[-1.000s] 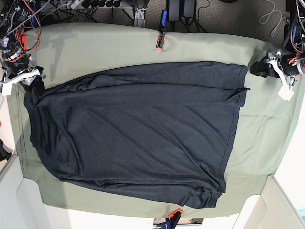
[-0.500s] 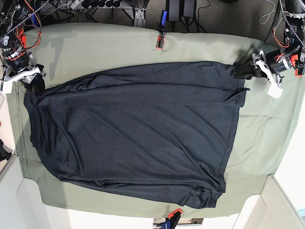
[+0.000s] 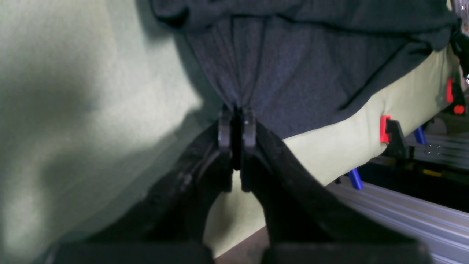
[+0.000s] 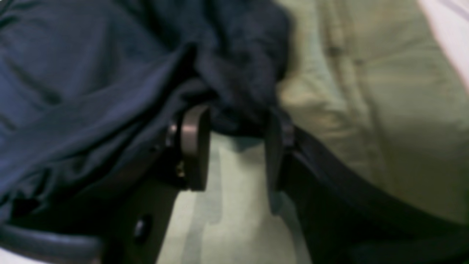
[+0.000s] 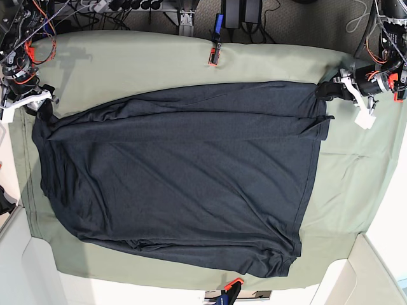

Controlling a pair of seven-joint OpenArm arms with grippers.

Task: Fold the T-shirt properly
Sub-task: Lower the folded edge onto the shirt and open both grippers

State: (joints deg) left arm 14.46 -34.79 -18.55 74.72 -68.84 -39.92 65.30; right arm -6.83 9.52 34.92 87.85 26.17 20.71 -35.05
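The T-shirt (image 5: 181, 175) lies spread out flat on the green table cloth (image 5: 127, 60). It covers most of the cloth. It is dark, soft and thin, so it will bend and droop when lifted, and it looks light. It can bunch up and slide on the cloth.

The left gripper (image 3: 236, 126) is at one far corner of the T-shirt. Its jaws are pinched tight together on the edge of the T-shirt, and the fabric pulls into little lines there.

The right gripper (image 4: 234, 146) is at the other far corner of the T-shirt. Its jaws are partly apart with the T-shirt just beyond their tips and nothing gripped yet.

The corners and the hemmed edges look like good spots to grab. Lifting both corners together should keep the T-shirt straight.
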